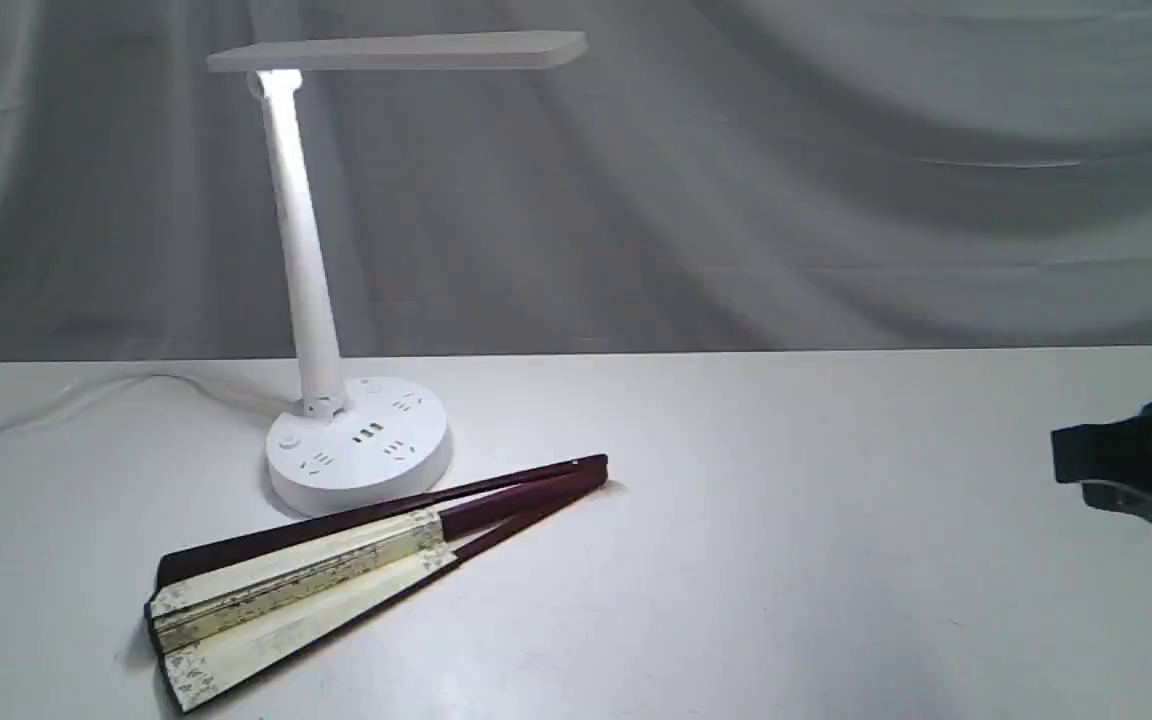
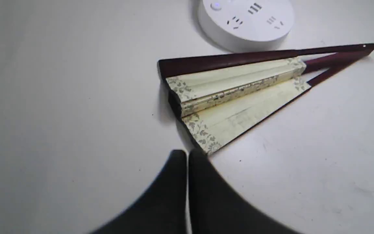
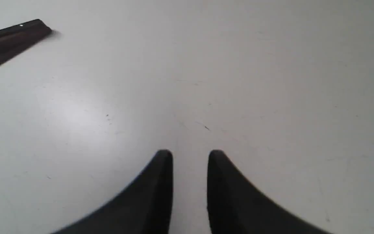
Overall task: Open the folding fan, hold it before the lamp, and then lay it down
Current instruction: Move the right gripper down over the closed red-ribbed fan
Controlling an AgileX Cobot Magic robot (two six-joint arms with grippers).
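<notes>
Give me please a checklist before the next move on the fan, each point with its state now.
1. Fan lies free on the table, only partly open: ok.
2. Fan apart from the lamp base: cannot tell; the far guard runs right along it.
3. Left gripper ready to grasp: not ok; shut, empty, beside the fan's wide end.
4. Right gripper open: ok; empty.
5. Right gripper near the fan's pivot: not ok; it hangs over the table, well apart from the fan.
6. Lamp lit: ok; its stem glows under the head.
</notes>
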